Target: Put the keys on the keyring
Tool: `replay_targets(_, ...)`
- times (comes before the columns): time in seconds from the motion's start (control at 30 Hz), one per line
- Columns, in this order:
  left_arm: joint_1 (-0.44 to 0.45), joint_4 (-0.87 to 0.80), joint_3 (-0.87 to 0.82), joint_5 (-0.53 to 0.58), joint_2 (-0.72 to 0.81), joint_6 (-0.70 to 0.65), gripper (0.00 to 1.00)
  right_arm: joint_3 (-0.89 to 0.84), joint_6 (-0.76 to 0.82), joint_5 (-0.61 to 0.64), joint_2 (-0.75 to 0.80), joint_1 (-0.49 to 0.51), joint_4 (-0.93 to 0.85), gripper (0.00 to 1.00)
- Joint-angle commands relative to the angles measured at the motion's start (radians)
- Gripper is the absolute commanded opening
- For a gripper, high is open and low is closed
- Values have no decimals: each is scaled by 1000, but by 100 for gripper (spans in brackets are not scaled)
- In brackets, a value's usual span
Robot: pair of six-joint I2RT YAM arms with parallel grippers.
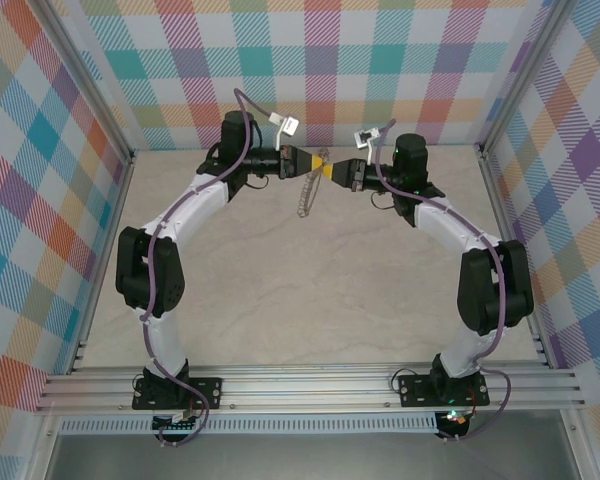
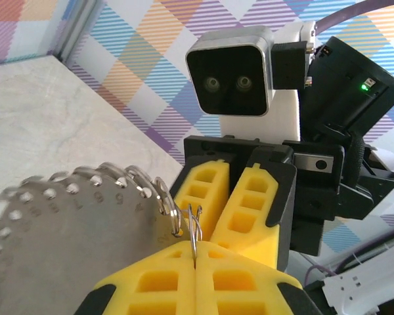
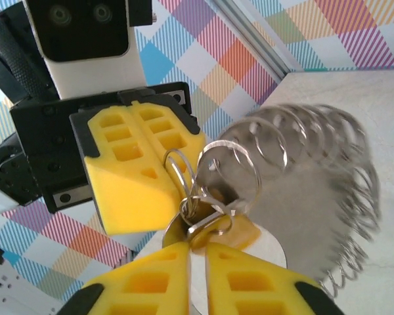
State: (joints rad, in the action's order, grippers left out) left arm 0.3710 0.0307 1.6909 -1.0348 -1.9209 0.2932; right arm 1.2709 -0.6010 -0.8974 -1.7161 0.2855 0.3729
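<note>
The keyring (image 1: 305, 196) is held aloft toward 12 o'clock of the table (image 1: 280, 310), one of its loops (image 3: 249, 147) clamped in the left gripper (image 2: 194, 257). The right gripper (image 3: 197, 252), from 3 o'clock, is closing just short of the key (image 3: 238, 231), orange head against the loops. Threading is judged underway; whether it is hooked on cannot be told.
</note>
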Motion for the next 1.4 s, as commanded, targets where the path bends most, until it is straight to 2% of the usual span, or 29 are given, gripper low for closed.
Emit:
replay_targets(0.0,8,69,-15,13,81,19,0,-16,-37,-32,0,9,101,5)
replay_targets(0.07,8,83,-24,27,88,27,0,-25,-40,-42,3,16,107,0)
replay_targets(0.37,9,128,-36,66,95,64,0,-66,-30,-73,13,44,107,0)
replay_targets(0.53,9,128,-34,70,94,69,0,-94,55,-60,74,33,2,1)
replay_targets(0.57,9,127,-34,69,94,71,0,-102,62,-55,91,24,-8,4)
replay_targets(0.73,10,127,-33,56,96,72,0,-150,-2,-5,159,-41,56,44)
replay_targets(0.8,13,125,-30,49,94,73,0,-148,-40,15,167,-56,88,50)
replay_targets(1.0,18,124,-27,41,94,76,0,-115,-195,87,132,-60,245,53)
replay_targets(1.23,22,130,-28,32,92,93,0,-71,-459,99,-2,-59,591,53)
replay_targets(1.37,24,127,-30,32,93,95,0,-59,-555,103,-63,-51,723,52)
